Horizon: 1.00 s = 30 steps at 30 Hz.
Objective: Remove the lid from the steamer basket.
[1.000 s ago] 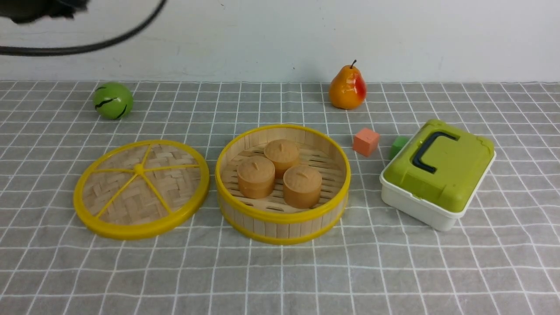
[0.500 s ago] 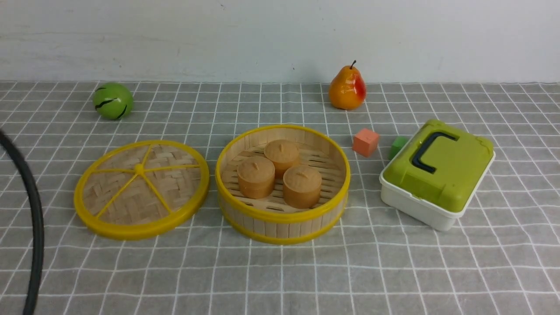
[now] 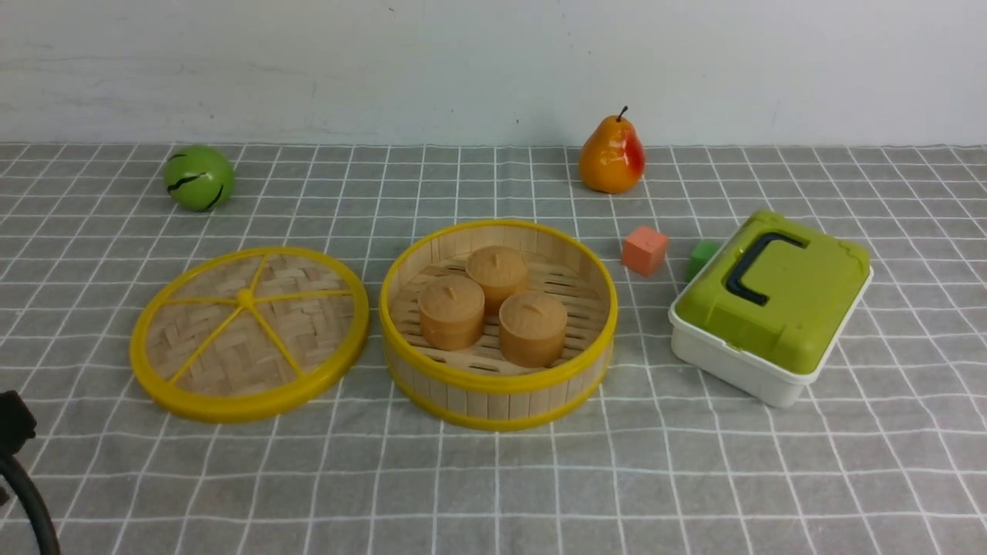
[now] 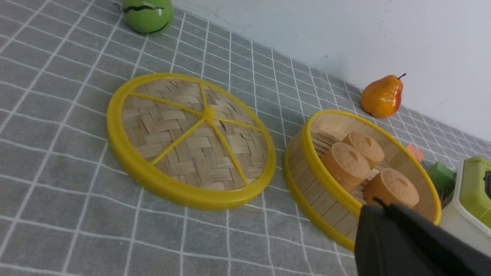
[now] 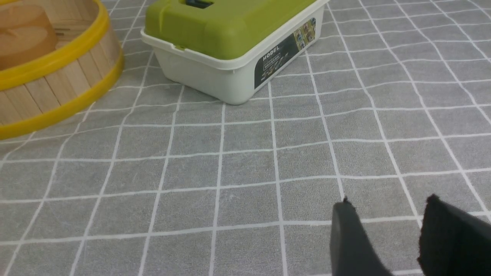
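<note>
Grey tablecloth (image 3: 493,478) with white grid, covering the whole work surface up to a pale wall.

White rectangular box (image 3: 740,362) with olive-green top and black handle, at right. Sits skewed to the grid, well apart from the basket.

Steamer basket (image 3: 497,389) at centre. Stands upright and uncovered, with bamboo slat walls and yellow rings at top and bottom. Holds three tan round buns (image 3: 451,312), clustered and touching or nearly so.

Lid (image 3: 248,339) off the basket. Lies flat on the cloth just beside it, on the robot's left, with the rims close but a thin strip of cloth between them. Shows woven bamboo, yellow spokes and a small centre knob facing up. Touched by no gripper.

Orange-red pear (image 3: 613,158) upright near the wall, behind and to the right of the basket.

Green ball (image 3: 198,177) with dark streaks, far left near the wall, behind the lid.

Orange cube (image 3: 645,250) between basket and box. Small green cube (image 3: 702,257) just beside the box's far corner, partly hidden by it.

Black cable (image 3: 27,493) at the lower-left edge of the front view.

Left gripper (image 4: 383,209): seen only in the left wrist view, short of the basket. Fingers pressed together, clenched on nothing.

Right gripper (image 5: 388,209): seen only in the right wrist view. Fingers spread with a clear gap showing bare cloth, released and empty. Hangs over open cloth on the near side of the box, clear of it.
</note>
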{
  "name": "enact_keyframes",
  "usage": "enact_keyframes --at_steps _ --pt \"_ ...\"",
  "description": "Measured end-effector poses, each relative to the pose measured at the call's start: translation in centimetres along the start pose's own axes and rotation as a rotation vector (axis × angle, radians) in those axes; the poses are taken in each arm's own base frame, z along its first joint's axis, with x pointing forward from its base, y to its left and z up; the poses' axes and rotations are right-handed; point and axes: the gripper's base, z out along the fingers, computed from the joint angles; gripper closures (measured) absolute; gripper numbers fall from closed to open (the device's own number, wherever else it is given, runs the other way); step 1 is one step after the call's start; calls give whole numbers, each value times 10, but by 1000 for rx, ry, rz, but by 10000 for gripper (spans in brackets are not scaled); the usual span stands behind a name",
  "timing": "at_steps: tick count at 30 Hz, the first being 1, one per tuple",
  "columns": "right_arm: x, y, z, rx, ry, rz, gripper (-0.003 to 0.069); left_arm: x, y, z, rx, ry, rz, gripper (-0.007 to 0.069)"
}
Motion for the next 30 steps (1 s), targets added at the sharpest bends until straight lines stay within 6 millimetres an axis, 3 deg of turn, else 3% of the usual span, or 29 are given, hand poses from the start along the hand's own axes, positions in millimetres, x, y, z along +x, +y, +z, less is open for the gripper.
enact_keyframes --at_steps 7,12,14,16,23,27,30 --pt "0 0 0 0 0 0 417 -10 -3 -9 49 -146 50 637" --pt "0 0 0 0 0 0 417 -15 -4 -38 150 -462 67 637" --pt "0 0 0 0 0 0 418 -9 0 -56 131 -607 160 637" --pt "0 0 0 0 0 0 418 -1 5 -62 76 -653 238 637" --pt "0 0 0 0 0 0 418 33 29 -38 -99 -441 297 637" --pt "0 0 0 0 0 0 418 78 54 -16 -159 -214 229 637" --pt "0 0 0 0 0 0 418 96 61 -10 -172 -103 162 637"
